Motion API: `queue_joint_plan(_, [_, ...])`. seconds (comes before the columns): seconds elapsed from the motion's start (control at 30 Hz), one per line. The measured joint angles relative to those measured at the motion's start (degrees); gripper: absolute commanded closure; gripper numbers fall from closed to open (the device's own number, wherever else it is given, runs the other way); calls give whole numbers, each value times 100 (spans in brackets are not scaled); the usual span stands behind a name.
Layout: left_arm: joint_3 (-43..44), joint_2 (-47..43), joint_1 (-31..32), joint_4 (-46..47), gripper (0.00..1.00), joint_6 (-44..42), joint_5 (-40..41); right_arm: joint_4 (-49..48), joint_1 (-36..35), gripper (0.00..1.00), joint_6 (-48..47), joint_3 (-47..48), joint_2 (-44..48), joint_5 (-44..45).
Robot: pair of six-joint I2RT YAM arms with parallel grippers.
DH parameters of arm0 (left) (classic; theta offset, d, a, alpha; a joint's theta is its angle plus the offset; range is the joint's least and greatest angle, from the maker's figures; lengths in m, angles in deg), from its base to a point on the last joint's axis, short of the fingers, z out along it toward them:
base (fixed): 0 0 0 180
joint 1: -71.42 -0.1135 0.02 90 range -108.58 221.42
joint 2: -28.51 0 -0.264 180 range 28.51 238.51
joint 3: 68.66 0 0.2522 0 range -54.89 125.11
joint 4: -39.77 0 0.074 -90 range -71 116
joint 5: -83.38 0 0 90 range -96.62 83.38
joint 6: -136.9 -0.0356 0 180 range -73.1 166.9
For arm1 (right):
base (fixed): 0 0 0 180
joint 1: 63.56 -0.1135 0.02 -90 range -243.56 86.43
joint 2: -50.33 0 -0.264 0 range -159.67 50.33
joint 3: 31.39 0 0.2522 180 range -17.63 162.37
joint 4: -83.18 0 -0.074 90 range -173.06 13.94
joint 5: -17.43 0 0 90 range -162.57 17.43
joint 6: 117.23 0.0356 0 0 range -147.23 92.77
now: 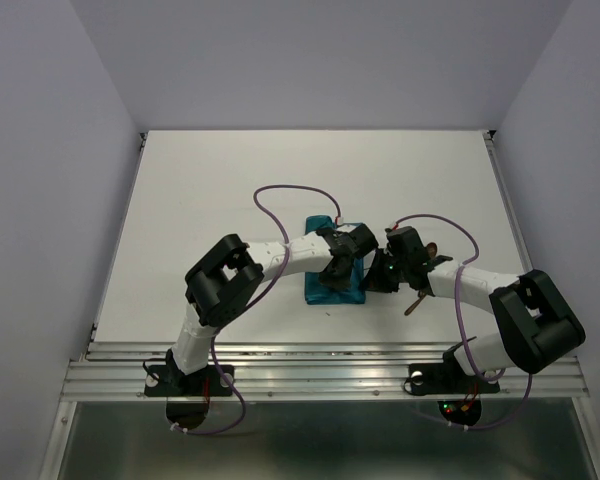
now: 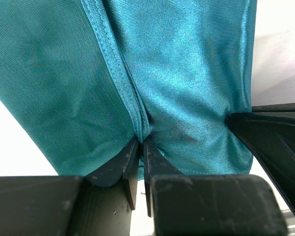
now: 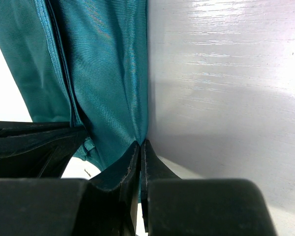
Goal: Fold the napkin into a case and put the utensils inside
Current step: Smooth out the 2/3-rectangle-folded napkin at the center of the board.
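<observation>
- The white table (image 1: 230,180) lies wide and bare beyond the napkin (image 1: 338,292) and to its left; the table's far edge and both side edges are well apart from the cloth
- The metal rail (image 1: 320,365) along the table's near edge lies near the napkin's near end, with a strip of bare table between them
- Right of the napkin the room is tighter: the right gripper (image 1: 385,275) sits just beside the cloth's right edge, and the reddish-brown utensils (image 1: 418,297) lie on the table just beyond that gripper, apart from the napkin and too small to tell fork from the other
- The left gripper (image 1: 338,265) reaches in from the napkin's left and hangs over its middle; its fingers (image 2: 120,164) are clenched on a raised fold of the cloth, with a stitched hem running up from the tips
- The right gripper's fingers (image 3: 120,167) are pinched together on the napkin's right edge, the cloth running down between the tips
- Both grippers are close together at the napkin, one fold apart
- The napkin lies folded as a narrow teal strip near the table's middle, its long axis running from near to far, leaning slightly
</observation>
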Motion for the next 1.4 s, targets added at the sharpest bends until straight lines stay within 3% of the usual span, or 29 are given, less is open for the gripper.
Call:
queue_joint_plan(1.13, [-402,-308,0,-52,82,83,131,0,-4,95,17,2,0,59])
queue_joint_plan(1.4, [-402,-308,0,-52,66,46,37,0,-4,95,17,2,0,61])
